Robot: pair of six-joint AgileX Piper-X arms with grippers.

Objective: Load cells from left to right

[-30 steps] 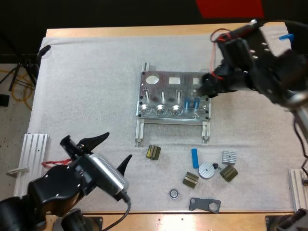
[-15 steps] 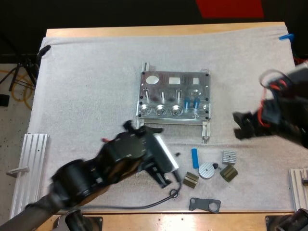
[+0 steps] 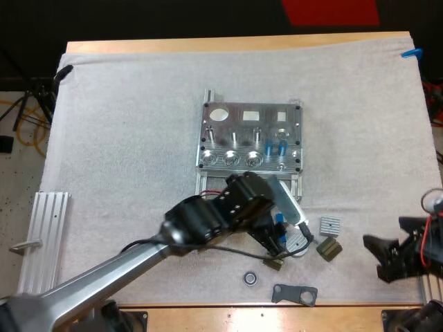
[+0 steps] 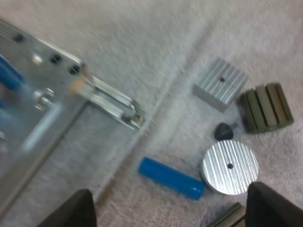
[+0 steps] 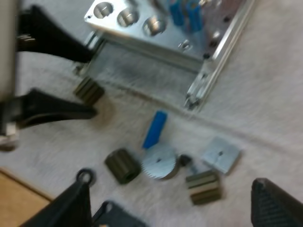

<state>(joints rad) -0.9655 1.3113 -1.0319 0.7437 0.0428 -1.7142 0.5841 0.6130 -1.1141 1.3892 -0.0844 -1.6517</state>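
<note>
Blue cylinder [image 4: 171, 178]: flat on mat [image 3: 124, 138], well below left claw [image 4: 173, 206] fingers, spread wide, untouched. Right claw [image 3: 372, 257]: wide, well apart.

Surface: a wooden surface [image 3: 208, 44] with a white mat [image 3: 124, 138] spread over nearly all of it.
Middle of the mat: a shiny metal fixture [image 3: 250, 137] with round holes lies flat.
Near the fixture: a blue cylinder [image 4: 171, 178] lies on its side, just beside a round silver disc [image 4: 230, 166].
By the disc: a small black knob [image 4: 224, 131], a square silver block [image 3: 329, 225] and a dark green block [image 3: 329, 248].
Near edge: a small ring [image 3: 250, 278] and a flat dark plate [image 3: 294, 294].
Left edge: a silver rail [image 3: 43, 238].
</note>
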